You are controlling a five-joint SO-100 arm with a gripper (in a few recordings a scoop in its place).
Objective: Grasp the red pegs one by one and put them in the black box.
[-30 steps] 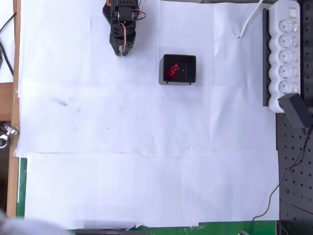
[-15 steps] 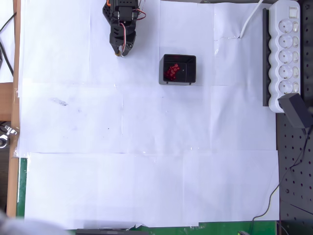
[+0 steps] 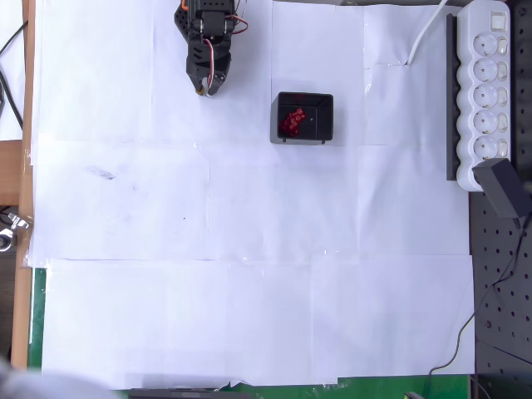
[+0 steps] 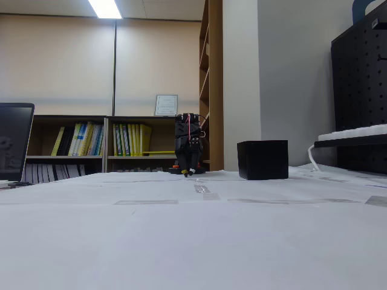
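The black box (image 3: 304,118) stands on the white paper at upper centre of the overhead view, and a cluster of red pegs (image 3: 292,121) lies in its left half. In the fixed view the black box (image 4: 262,159) is a dark cube right of the arm, its inside hidden. My gripper (image 3: 204,86) is folded back at the top of the overhead view, well left of the box, pointing down at the paper with its fingers together and nothing between them. The gripper (image 4: 188,172) rests low near the table in the fixed view.
A white power strip (image 3: 487,91) on a black rail runs down the right edge, with a black plug (image 3: 504,184) and cables. White paper sheets (image 3: 249,274) cover the table. The wooden table edge (image 3: 25,166) lies along the left.
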